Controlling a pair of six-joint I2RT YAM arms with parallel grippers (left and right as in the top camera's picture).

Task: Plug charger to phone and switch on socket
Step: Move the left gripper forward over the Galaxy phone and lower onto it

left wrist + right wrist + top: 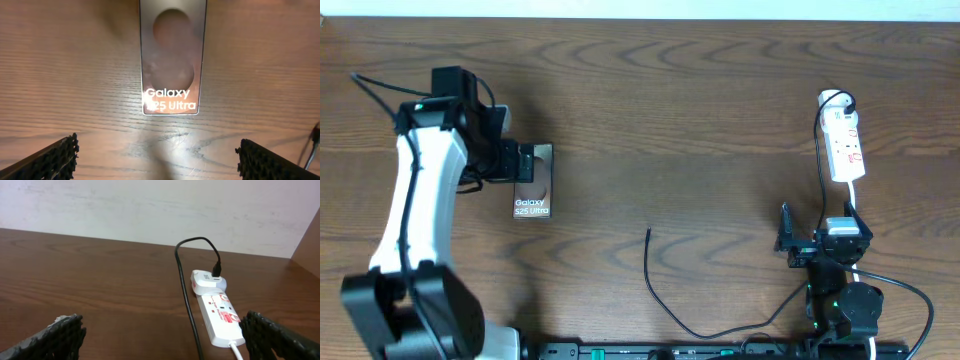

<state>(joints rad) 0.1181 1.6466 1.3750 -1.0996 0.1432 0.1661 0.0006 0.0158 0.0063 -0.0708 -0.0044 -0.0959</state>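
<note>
We see a dark brown wooden desk (pixel 720 120) whose far edge meets a pale wall (pixel 150 210). The white-and-black left arm (pixel 415 200) reaches out over the desk's left part, and its left hand (pixel 157 145) hangs well above the wood with fingers spread wide, gripping nothing. The right hand (pixel 162 322) is held well above the desk by the near edge on the right, likewise spread wide and empty, facing the far edge.

The long thin black charger cable (pixel 185 295) has one end pushed into a white plug (pixel 207 282) at the far end of the small white elongated power strip (pixel 846 150). From there it runs alongside the power strip toward the near edge, swings left past the right arm, and curls up into the middle of the desk. There its small plug tip (pixel 648 233) lies free, pointing toward the far edge.

The power strip's long axis runs near to far, slightly tilted, with a white cord leaving its near end.

The small flat brownish-grey phone (pixel 172 55) lies flat on the left part, its long axis also near to far. Its lettered short end is toward the near edge, just beyond the left hand's fingers. A broad stretch of bare wood separates the phone from the plug tip.
</note>
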